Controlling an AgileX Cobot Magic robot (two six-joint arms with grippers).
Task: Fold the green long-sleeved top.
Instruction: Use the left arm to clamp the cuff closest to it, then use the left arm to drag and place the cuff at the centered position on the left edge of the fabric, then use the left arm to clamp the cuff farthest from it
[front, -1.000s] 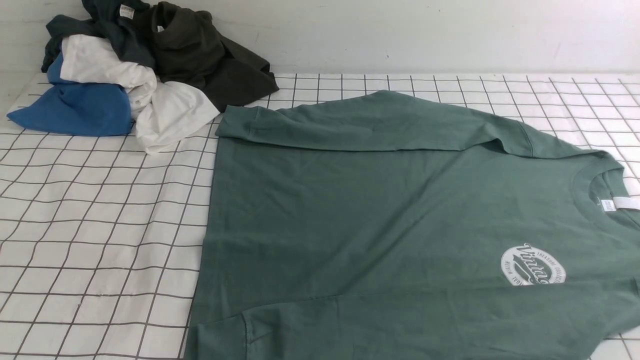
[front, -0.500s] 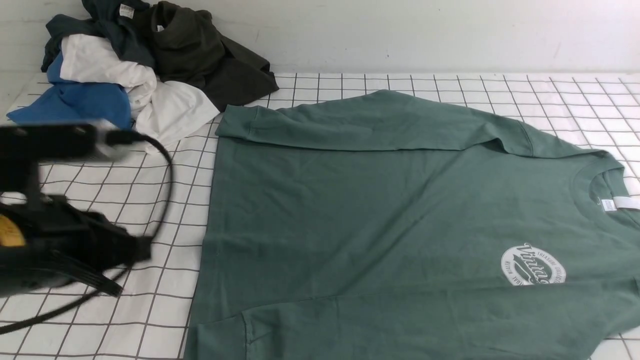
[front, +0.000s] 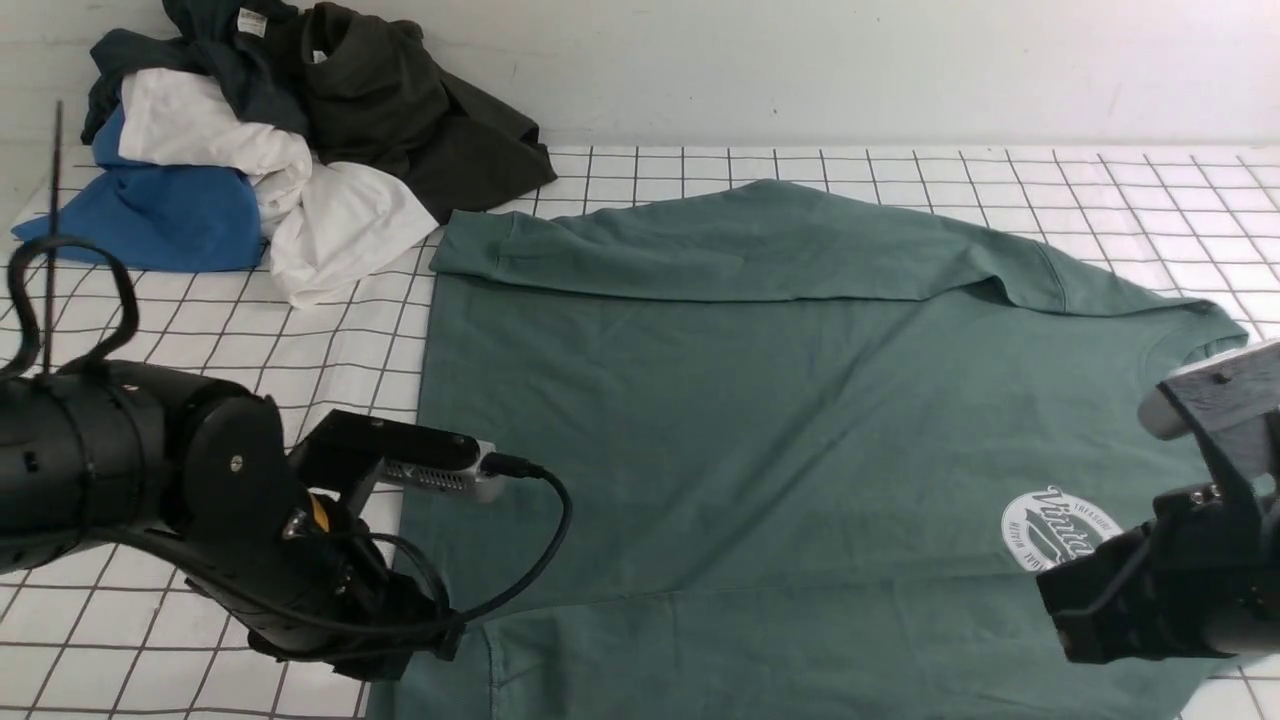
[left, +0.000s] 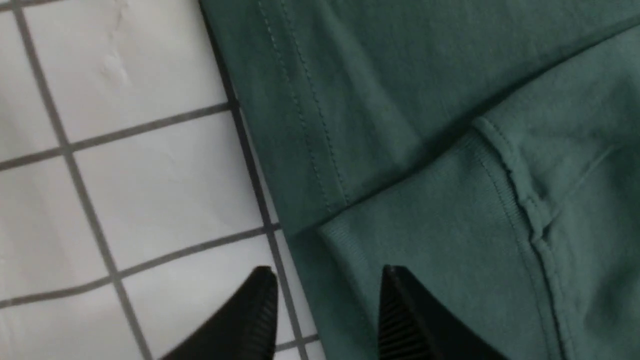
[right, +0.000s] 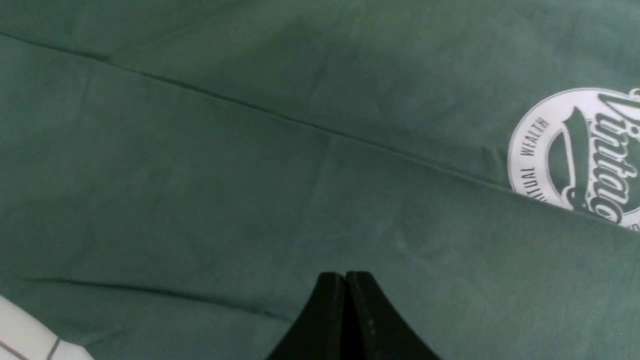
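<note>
Flat on gridded counter (front: 200, 420) lay top (front: 760, 400), both sleeves folded over its body, logo (front: 1065, 528) up. At top's near hem corner, left pincer (left: 325, 280) had jaws apart, one finger over sleeve cuff (left: 425, 225), the other over bare counter. Over top beside logo, right pincer (right: 345, 276) had jaws together, gripping nothing. Clothes pile (front: 280, 140) sat beyond top's far hem corner.
</note>
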